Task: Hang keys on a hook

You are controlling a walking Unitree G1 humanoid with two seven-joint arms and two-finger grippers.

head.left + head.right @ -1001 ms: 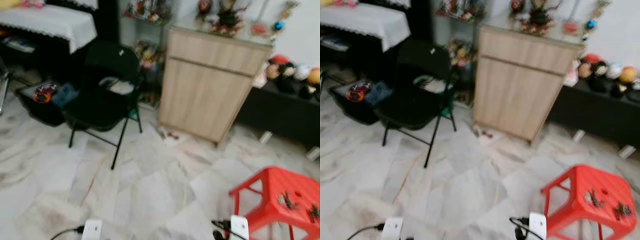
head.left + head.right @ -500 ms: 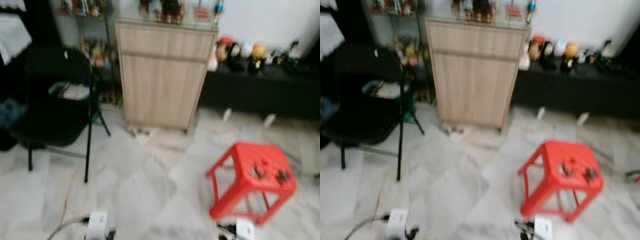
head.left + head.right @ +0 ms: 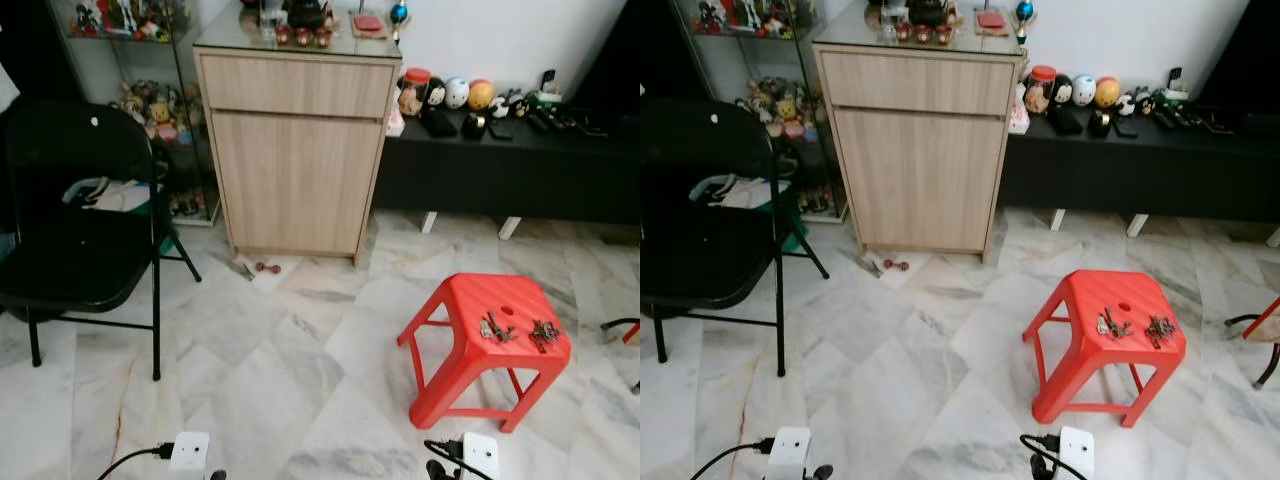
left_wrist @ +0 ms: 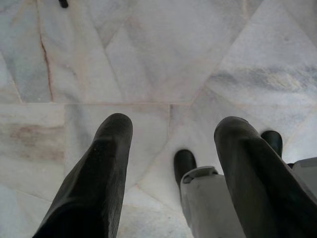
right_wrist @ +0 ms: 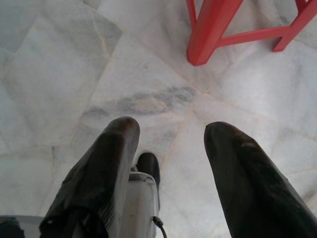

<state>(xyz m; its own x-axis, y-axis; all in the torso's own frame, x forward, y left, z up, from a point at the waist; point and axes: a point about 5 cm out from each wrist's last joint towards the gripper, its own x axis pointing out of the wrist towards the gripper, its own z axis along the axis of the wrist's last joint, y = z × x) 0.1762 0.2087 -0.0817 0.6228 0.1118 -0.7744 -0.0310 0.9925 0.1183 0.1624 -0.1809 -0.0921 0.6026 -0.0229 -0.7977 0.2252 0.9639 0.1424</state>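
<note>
Approach step, I judge: keys (image 3: 512, 330) lie in two bunches on the red stool (image 3: 455, 300) ahead to my right, no hook spotted, both arms low with left gripper (image 4: 171, 136) and right gripper (image 5: 171, 134) spread wide and empty over marble floor (image 3: 280, 370); next, close on stool and reach down.

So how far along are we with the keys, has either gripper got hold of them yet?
Nothing is done yet. Two bunches of keys lie on the red stool, untouched. The left gripper and right gripper hang open over the marble floor, holding nothing. In hand: the stool now stands ahead on the robot's right. Left: approach it, pick up the keys, then find a hook; none can be made out here.
</note>
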